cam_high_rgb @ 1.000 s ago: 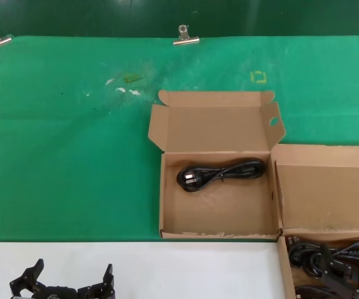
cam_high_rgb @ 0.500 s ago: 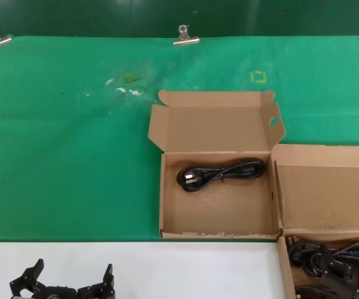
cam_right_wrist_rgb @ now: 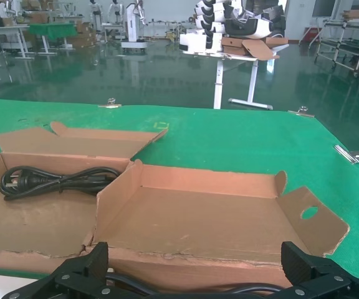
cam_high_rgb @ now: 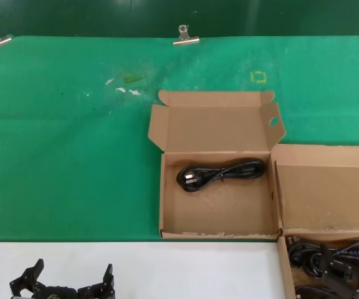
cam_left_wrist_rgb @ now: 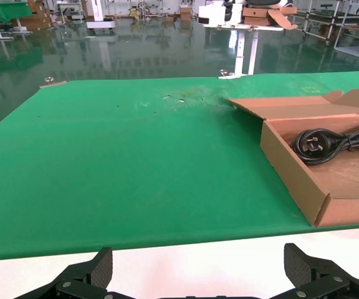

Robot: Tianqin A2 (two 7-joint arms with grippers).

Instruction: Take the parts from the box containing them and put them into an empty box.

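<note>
A shallow brown box (cam_high_rgb: 217,235) stands open mid-table, with an oval hole in its right side flap. One black power cord (cam_high_rgb: 220,172) lies bundled in its far half; the same cord (cam_left_wrist_rgb: 329,140) (cam_right_wrist_rgb: 55,180) shows in both wrist views. At the bottom right a second brown box (cam_high_rgb: 282,268) holds several black cords (cam_high_rgb: 323,258), its lid (cam_right_wrist_rgb: 198,212) folded back. My right gripper (cam_right_wrist_rgb: 197,274) hangs open just above those cords (cam_right_wrist_rgb: 248,287), holding nothing. Over the white strip at the bottom left, my left gripper (cam_high_rgb: 64,280) (cam_left_wrist_rgb: 198,274) is parked open and empty.
A green mat (cam_high_rgb: 67,156) covers the table, held by binder clips (cam_high_rgb: 186,37) at its far edge. A white strip of table (cam_high_rgb: 167,268) runs along the near side. The two boxes sit side by side, almost touching.
</note>
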